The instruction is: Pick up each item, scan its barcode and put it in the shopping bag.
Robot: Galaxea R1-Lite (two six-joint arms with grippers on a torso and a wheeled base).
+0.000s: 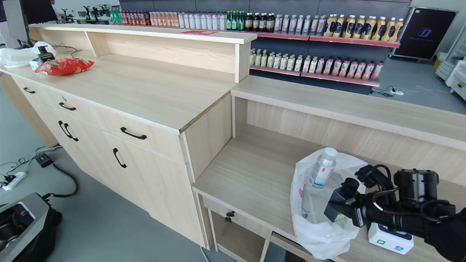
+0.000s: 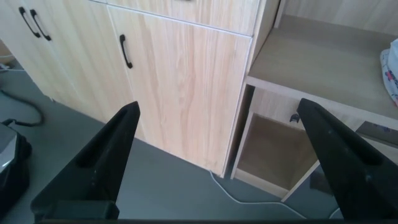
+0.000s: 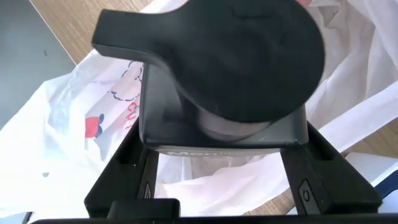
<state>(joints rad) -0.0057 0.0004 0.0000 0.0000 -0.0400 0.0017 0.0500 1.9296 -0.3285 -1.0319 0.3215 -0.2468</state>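
Note:
A white plastic shopping bag (image 1: 316, 233) stands open on the low counter (image 1: 251, 174) at the right. A clear bottle with a white cap (image 1: 322, 171) leans inside it, its top above the rim. My right gripper (image 1: 351, 207) hovers at the bag's mouth, shut on a black pump bottle (image 1: 335, 213). From the right wrist, the pump bottle sits between the right gripper's (image 3: 224, 168) fingers, directly over the bag (image 3: 68, 143). A red snack bag (image 1: 64, 66) lies on the tall counter, far left. My left gripper (image 2: 217, 168) hangs open and empty, low before the cabinet doors.
A small white box (image 1: 389, 238) sits on the low counter beside the bag, under my right arm. Another white plastic bag (image 1: 18, 56) and a small dark box (image 1: 45, 56) lie behind the snack bag. Drink shelves (image 1: 313, 36) line the back. Cables cross the floor (image 1: 14, 178).

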